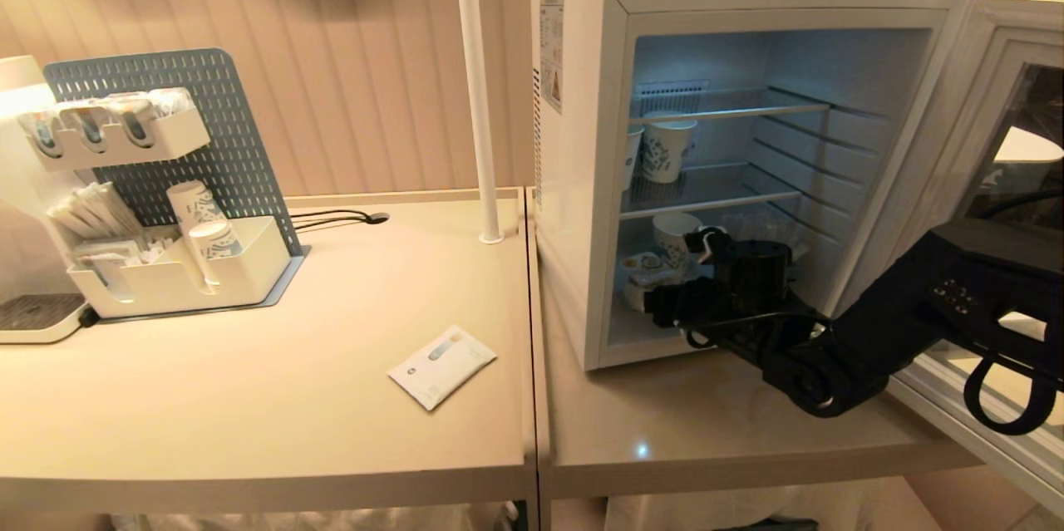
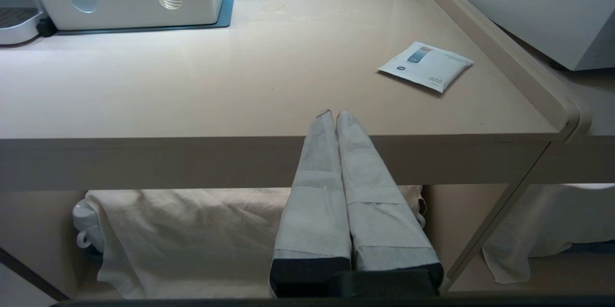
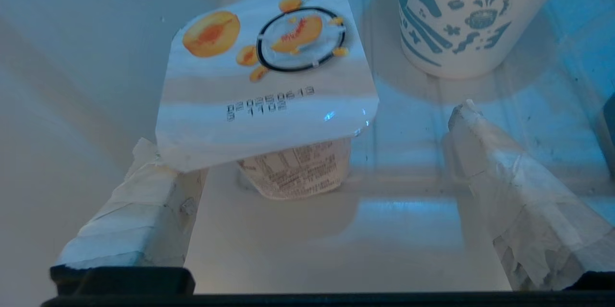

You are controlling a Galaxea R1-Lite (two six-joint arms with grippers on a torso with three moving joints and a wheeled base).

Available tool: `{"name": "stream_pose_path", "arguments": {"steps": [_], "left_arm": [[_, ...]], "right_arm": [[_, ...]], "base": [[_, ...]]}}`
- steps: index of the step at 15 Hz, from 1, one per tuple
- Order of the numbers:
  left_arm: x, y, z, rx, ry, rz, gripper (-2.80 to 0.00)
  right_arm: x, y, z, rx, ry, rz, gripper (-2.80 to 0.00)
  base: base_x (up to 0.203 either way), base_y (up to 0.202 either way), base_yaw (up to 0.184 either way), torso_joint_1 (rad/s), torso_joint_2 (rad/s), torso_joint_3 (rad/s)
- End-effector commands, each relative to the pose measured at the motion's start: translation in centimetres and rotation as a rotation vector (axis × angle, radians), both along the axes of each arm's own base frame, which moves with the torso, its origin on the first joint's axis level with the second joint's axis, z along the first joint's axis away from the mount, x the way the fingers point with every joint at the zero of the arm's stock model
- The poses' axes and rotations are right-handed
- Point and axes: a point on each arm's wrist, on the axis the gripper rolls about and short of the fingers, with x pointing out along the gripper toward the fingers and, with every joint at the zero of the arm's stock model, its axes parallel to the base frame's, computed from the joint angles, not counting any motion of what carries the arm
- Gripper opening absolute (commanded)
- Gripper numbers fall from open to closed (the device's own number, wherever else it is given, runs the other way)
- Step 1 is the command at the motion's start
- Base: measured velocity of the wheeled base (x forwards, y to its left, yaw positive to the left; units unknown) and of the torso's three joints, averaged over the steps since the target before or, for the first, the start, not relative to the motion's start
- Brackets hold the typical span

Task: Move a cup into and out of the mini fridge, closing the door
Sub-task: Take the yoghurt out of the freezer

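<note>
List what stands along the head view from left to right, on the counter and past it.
Pegboard organizer → flat white packet → white pole → mini fridge → right gripper at the cup → open door.

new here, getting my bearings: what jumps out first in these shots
The mini fridge stands lit on the right table, its door swung wide open. The right gripper reaches into the bottom compartment, fingers spread either side of the cup with the peach-printed foil lid, beside a blue-patterned paper cup.
</note>
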Motion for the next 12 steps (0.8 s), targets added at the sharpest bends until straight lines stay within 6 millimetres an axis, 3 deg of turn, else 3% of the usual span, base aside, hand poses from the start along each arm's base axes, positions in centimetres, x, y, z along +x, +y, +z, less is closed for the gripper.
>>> {"name": "stream_pose_path", "arguments": {"steps": [1, 2, 3, 8, 12], "left_arm": [[0.0, 0.0, 0.0, -0.001, 0.001, 0.002, -2.80], [0.0, 0.0, 0.0, -0.001, 0.001, 0.000, -2.80], [0.0, 0.0, 0.0, -0.001, 0.001, 0.000, -2.80], [0.0, 0.0, 0.0, -0.001, 0.001, 0.000, -2.80], [0.0, 0.0, 0.0, -0.001, 0.001, 0.000, -2.80]], "right_arm": [[0.2, 0.1, -0.2, 0.002, -0.003, 0.000, 0.00], [0.2, 0.1, -0.2, 0.002, -0.003, 0.000, -1.87], [0.2, 0.1, -0.3, -0.001, 0.005, 0.000, -2.80], [-0.4, -0.1, 0.2, -0.002, 0.006, 0.000, -2.80], [-1.9, -0.7, 1.6, 0.002, -0.002, 0.000, -2.80]], "base": [[0.000, 0.000, 0.000, 0.000, 0.00, 0.000], [0.000, 0.000, 0.000, 0.000, 0.00, 0.000], [0.000, 0.000, 0.000, 0.000, 0.00, 0.000], [0.000, 0.000, 0.000, 0.000, 0.00, 0.000], [0.000, 0.000, 0.000, 0.000, 0.00, 0.000]]}}
